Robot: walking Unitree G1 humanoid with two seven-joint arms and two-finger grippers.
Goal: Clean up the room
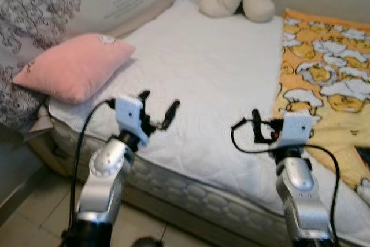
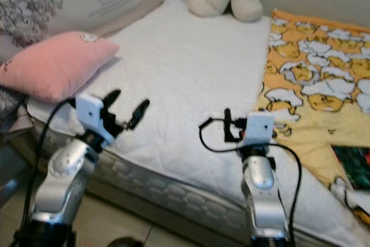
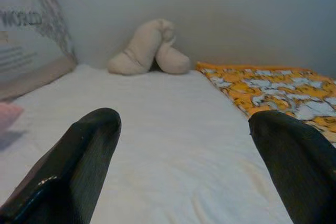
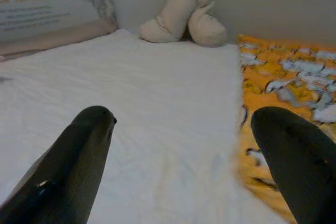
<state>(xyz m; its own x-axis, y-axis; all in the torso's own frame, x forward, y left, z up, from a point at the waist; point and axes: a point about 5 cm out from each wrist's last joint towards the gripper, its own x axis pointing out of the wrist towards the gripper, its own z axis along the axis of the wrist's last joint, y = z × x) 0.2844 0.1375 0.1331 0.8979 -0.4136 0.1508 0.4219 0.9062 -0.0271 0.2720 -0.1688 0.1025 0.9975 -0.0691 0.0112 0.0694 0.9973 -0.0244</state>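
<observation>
Approach step: your left gripper [image 1: 159, 110] and right gripper [image 4: 184, 166] hover spread wide, empty, over the white quilted mattress [image 1: 219, 73]. Next, reach the pink pillow [image 1: 72, 66], frame left.

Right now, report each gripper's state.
Left gripper: open, holding nothing, over the bed.
Right gripper: open, holding nothing, over the bed beside the blanket.

A pink pillow [image 1: 72, 66] lies at the white bed's [image 1: 214, 73] left edge; orange patterned blanket [image 1: 324, 79] covers its right side.
</observation>
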